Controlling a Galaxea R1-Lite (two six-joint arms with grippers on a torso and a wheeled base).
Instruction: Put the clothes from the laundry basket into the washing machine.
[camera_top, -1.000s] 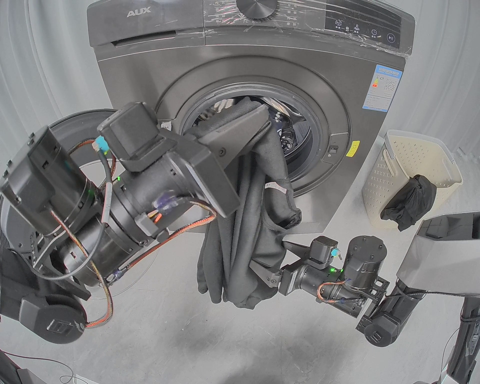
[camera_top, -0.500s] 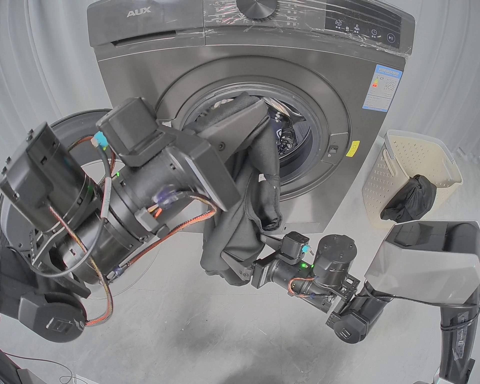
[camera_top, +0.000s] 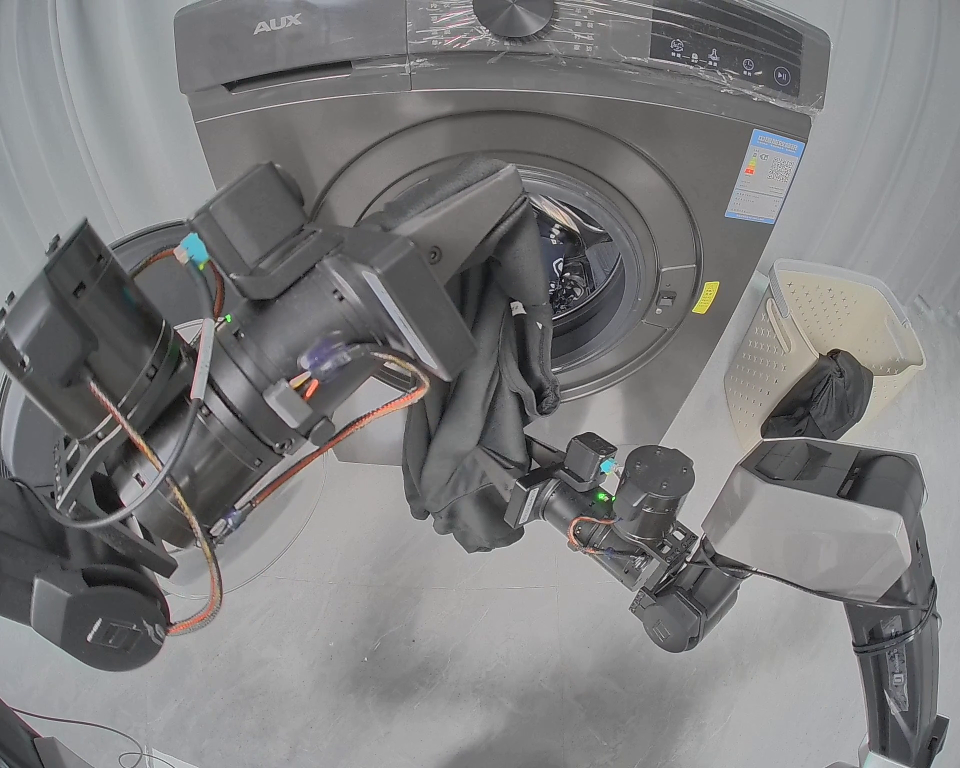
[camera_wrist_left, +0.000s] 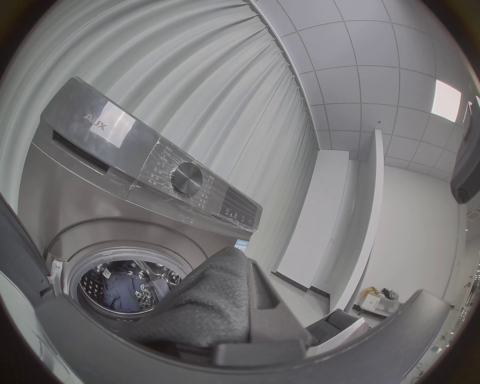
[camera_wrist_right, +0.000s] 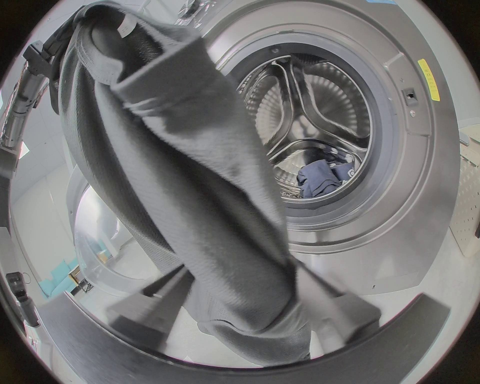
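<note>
Dark knit garment (camera_top: 470, 440) hangs from left pincer (camera_top: 488, 212).

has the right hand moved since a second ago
Yes. The right hand has moved down and shifted left under the hanging dark grey garment, closer to the round door opening of the grey steel washing machine.

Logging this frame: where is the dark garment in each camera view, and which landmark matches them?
Head view: the dark garment hangs from the left claw, in front of the washing machine.
Left wrist view: draped over the claw, beside the drum opening.
Right wrist view: hanging close up, partly across the drum opening.
Shared landmark: the drum opening.
</note>
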